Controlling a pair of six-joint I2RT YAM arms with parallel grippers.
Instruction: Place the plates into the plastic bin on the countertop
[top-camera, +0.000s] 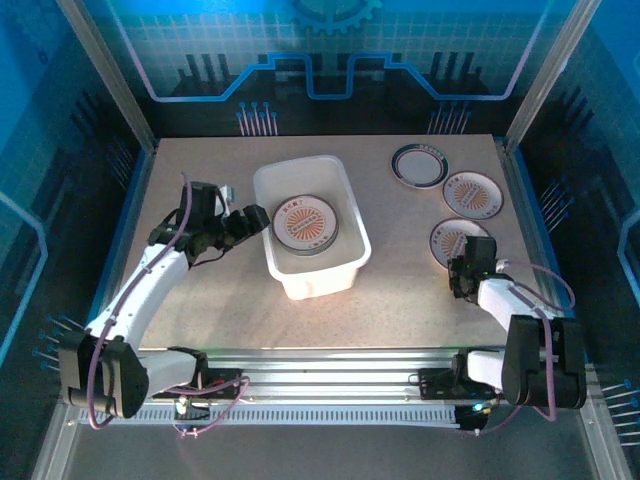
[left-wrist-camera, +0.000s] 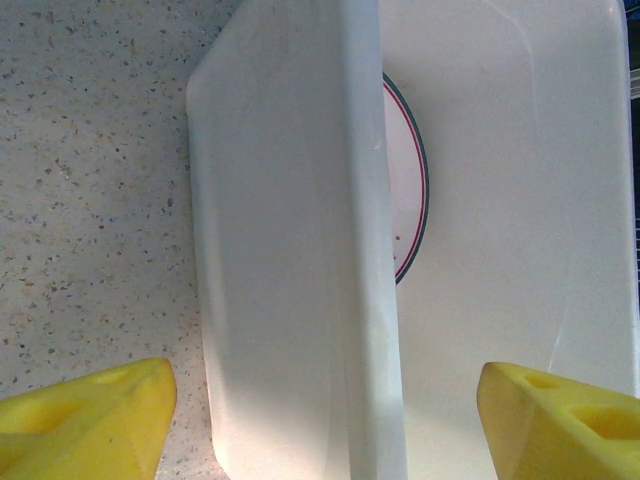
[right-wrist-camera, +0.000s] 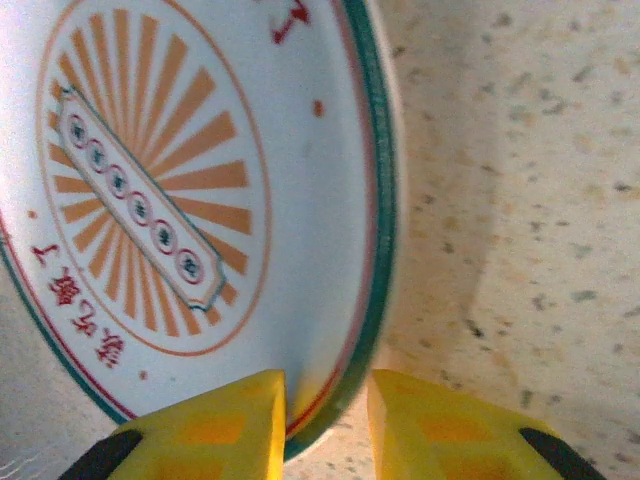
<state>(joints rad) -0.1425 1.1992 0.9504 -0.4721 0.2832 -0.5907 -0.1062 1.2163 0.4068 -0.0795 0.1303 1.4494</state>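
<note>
The white plastic bin stands mid-countertop with an orange-rayed plate lying in it. My left gripper is open and straddles the bin's left wall: one yellow finger is outside and the other is inside, and neither touches it. A green-rimmed plate edge shows inside the bin. My right gripper is at the near rim of an orange-rayed plate. In the right wrist view its fingers straddle that plate's green rim.
Two more plates lie at the back right: an orange-rayed one and a dark green-rimmed one. Blue edges and metal rails frame the beige countertop. A rail runs along the near edge.
</note>
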